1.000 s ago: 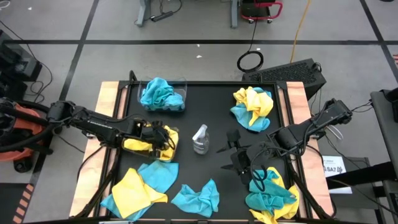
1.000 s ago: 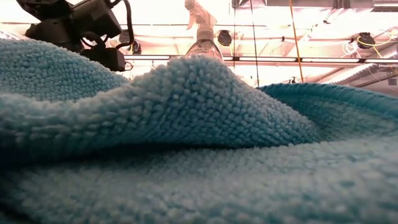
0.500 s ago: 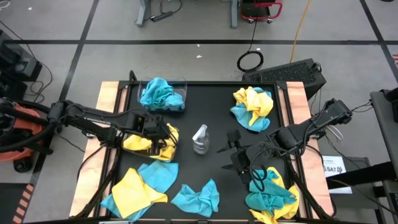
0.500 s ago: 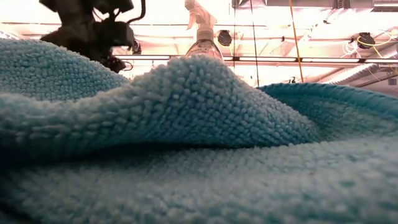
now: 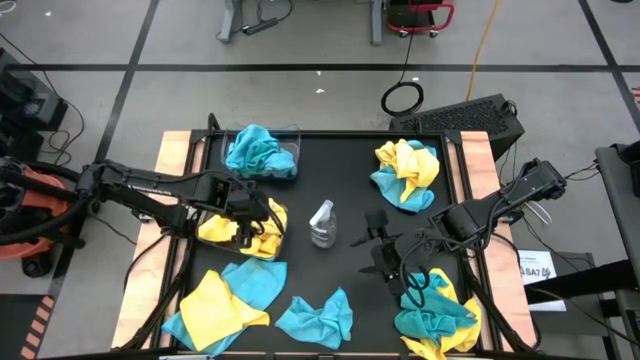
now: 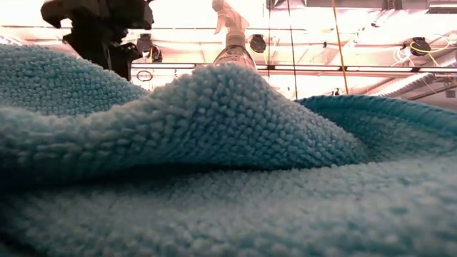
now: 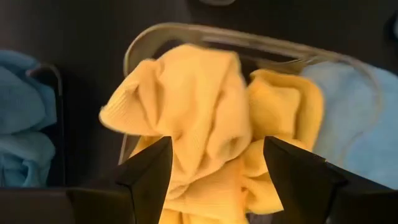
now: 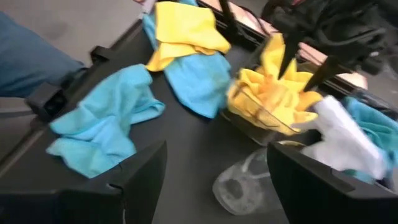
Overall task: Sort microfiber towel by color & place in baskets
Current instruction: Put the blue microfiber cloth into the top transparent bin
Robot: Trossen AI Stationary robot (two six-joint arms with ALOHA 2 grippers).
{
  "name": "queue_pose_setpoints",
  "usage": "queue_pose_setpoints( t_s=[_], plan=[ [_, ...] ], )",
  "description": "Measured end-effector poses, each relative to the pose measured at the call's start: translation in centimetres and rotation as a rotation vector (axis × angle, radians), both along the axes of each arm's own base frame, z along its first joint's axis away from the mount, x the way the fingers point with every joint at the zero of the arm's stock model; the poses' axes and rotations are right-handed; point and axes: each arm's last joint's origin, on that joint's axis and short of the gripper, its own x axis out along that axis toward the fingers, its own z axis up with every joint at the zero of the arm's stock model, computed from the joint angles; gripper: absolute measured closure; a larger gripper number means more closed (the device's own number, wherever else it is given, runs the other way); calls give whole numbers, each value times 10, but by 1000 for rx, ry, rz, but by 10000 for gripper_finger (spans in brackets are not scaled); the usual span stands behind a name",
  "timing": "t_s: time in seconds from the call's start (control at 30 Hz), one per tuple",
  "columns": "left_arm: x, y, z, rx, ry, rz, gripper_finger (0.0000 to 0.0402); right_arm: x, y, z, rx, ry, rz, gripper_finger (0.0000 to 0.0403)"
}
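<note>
Hovering over the yellow towels point(image 5: 243, 226) in their clear basket point(image 7: 249, 43), at centre left of the high view, the left claw point(image 5: 247, 216) has its fingers spread and holds nothing. The cloth lies bunched below it, partly over the rim. To finish this step well, the claw should go straight up so no fold is pulled out. The teal towels point(image 5: 259, 151) fill the other basket point(image 5: 291, 134) at upper centre-left. Mixed piles wait at the upper right point(image 5: 405, 172) and along the bottom of the desk point(image 5: 350, 170). The right claw point(image 5: 383, 247) waits open and empty at centre right, near the spray bottle point(image 5: 322, 224).
</note>
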Motion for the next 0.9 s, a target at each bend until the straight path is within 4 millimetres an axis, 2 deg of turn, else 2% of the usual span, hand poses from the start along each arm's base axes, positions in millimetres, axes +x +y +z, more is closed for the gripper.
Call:
queue_pose_setpoints(
  t_s=[0.23,0.53,0.9],
  plan=[
    [4,-16,11,-14,-65,-66,144,2,2,-13,17,1,41,133],
    [11,-42,19,-109,-193,-193,144,5,6,-42,70,-18,90,133],
    [15,-63,22,-162,-284,-228,144,5,11,-82,227,-107,193,133]
  ],
)
